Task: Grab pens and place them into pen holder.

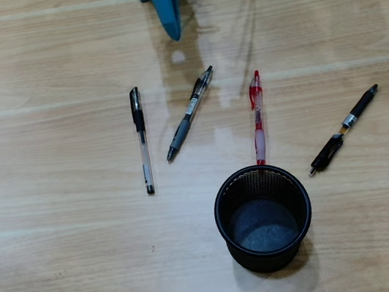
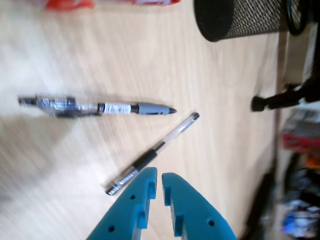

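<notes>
Two views cut the claw (image 2: 159, 176) off (wrist view blurred).

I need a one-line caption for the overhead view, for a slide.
Four pens lie on a wooden table above an empty black mesh pen holder; the blue claw points down from the top edge.

Light wooden table (image 1: 66, 270); on it, four pens (image 1: 141, 140) lying apart, plus black mesh holder (image 1: 263, 216), seemingly empty.

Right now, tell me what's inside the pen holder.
Overhead, the pen holder holds no pens; only its bare grey bottom shows. All four pens lie on the table outside it. The red pen ends at its rim, the tip hidden behind it.
</notes>
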`<control>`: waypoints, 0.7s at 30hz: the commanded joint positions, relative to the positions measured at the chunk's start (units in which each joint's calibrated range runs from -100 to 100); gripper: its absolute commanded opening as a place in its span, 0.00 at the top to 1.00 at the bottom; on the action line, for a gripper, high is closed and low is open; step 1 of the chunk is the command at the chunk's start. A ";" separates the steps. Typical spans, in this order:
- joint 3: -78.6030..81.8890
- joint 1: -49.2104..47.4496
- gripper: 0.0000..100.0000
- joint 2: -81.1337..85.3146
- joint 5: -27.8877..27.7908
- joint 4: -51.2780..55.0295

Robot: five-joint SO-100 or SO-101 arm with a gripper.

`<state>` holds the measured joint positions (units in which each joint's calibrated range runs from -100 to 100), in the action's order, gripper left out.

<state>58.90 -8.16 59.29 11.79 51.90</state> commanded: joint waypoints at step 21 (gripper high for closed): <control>-38.94 19.74 0.98 -36.65 23.13 21.75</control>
<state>28.98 9.52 27.31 34.81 70.24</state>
